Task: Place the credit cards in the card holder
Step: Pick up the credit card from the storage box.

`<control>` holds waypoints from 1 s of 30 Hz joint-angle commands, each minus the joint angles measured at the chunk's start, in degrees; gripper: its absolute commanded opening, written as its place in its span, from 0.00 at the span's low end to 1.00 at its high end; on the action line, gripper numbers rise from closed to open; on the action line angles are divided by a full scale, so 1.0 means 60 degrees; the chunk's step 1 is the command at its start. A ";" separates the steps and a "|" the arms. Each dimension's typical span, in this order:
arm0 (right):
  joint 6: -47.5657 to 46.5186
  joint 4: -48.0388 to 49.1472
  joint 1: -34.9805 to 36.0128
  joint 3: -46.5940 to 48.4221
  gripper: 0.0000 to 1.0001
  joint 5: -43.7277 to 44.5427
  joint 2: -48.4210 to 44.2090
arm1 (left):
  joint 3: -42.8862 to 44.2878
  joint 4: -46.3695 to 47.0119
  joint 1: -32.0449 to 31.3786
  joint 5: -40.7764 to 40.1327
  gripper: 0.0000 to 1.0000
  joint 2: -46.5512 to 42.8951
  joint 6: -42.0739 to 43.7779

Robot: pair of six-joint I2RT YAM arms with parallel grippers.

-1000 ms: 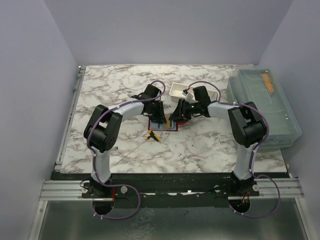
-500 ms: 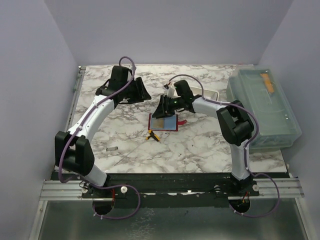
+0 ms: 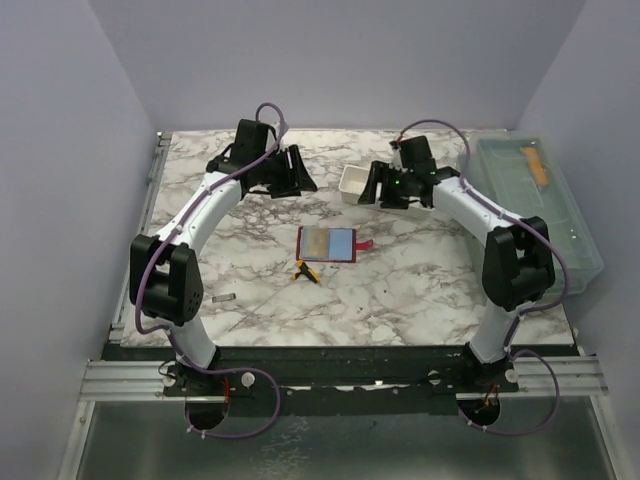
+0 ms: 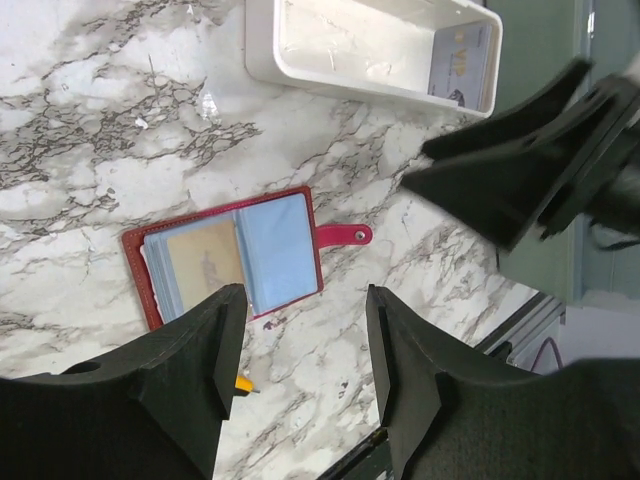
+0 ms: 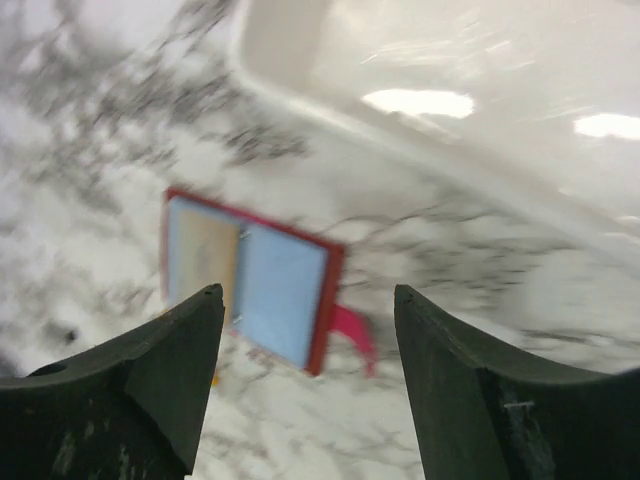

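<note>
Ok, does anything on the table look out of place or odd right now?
Only small things. What looks like a card sits at one end of the white tray, not in the open red wallet. A small dark piece lies alone on the marble, toward the near left.

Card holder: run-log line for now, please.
card holder: open on table | tan card: in left half | white tray: one card inside | left tool: open, empty | right tool: open, empty

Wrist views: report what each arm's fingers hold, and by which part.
Nothing is held. The left fingers and the right fingers stand apart and empty; the open card holder lies untouched below them.
</note>
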 commanded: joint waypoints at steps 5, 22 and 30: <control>-0.0924 -0.2995 -0.1200 0.1725 0.78 0.6425 0.0452 | -0.1054 0.0217 -0.0187 -0.0105 0.58 -0.0297 0.0741; -0.1147 -0.4852 -0.1526 0.4853 0.65 0.8844 0.3474 | -0.1220 0.0492 -0.0424 0.0532 0.59 -0.0491 0.0605; -0.1287 -0.4871 -0.1519 0.4127 0.54 0.9332 0.2954 | -0.1271 0.0580 -0.0424 0.0661 0.59 -0.0496 0.0556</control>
